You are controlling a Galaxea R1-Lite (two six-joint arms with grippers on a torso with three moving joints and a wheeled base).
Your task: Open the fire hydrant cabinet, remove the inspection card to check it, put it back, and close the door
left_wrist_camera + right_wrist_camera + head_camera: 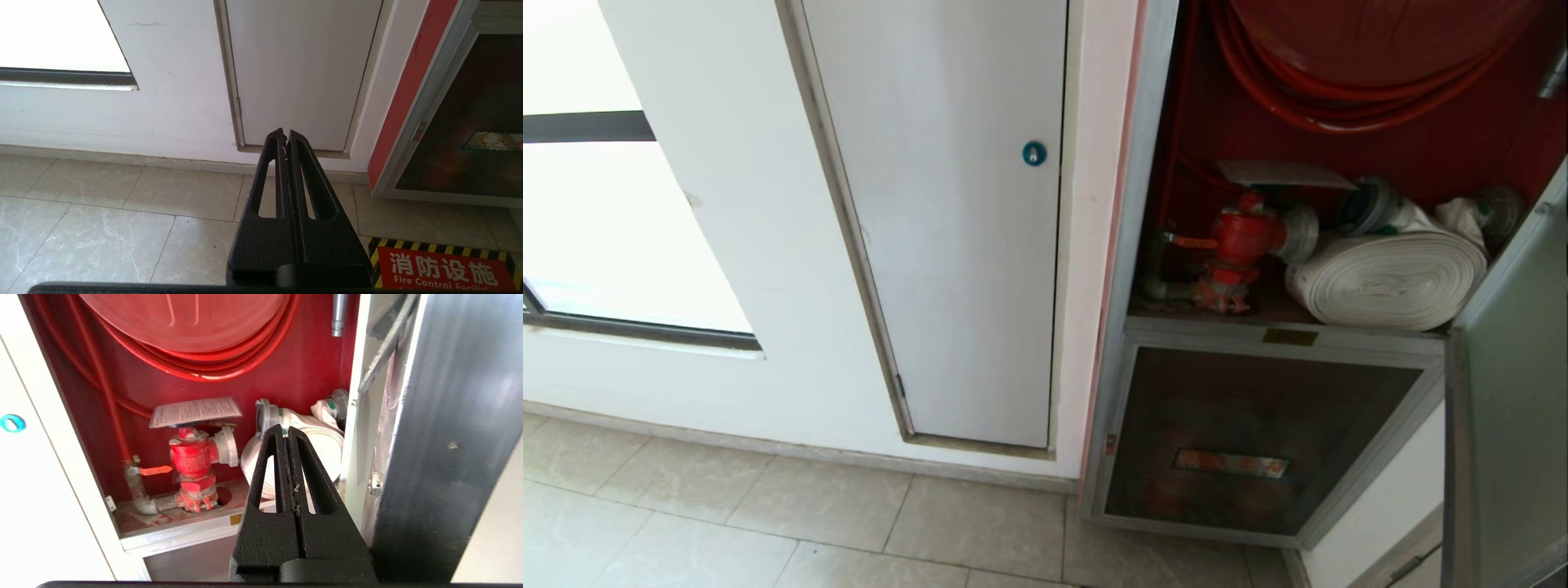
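Note:
The fire hydrant cabinet (1147,204) stands open, red inside, with a red hose reel (1339,73), a red valve (1241,245) and a white rolled hose (1388,278). The inspection card (1282,173) lies flat on top of the valve; the right wrist view shows the card (195,411) over that valve (192,457). The door (1507,392) is swung out at the right, its frame edge (441,437) close beside my right gripper (284,429). That gripper is shut and empty, in front of the hose (322,453), short of the card. My left gripper (284,133) is shut, parked low over the floor.
A plain white panel (956,245) with a blue round lock (1034,153) sits left of the cabinet. Below the cabinet is a smaller dark glass panel (1250,433) with a red label. Tiled floor (727,523) lies in front, with a red floor sign (441,269).

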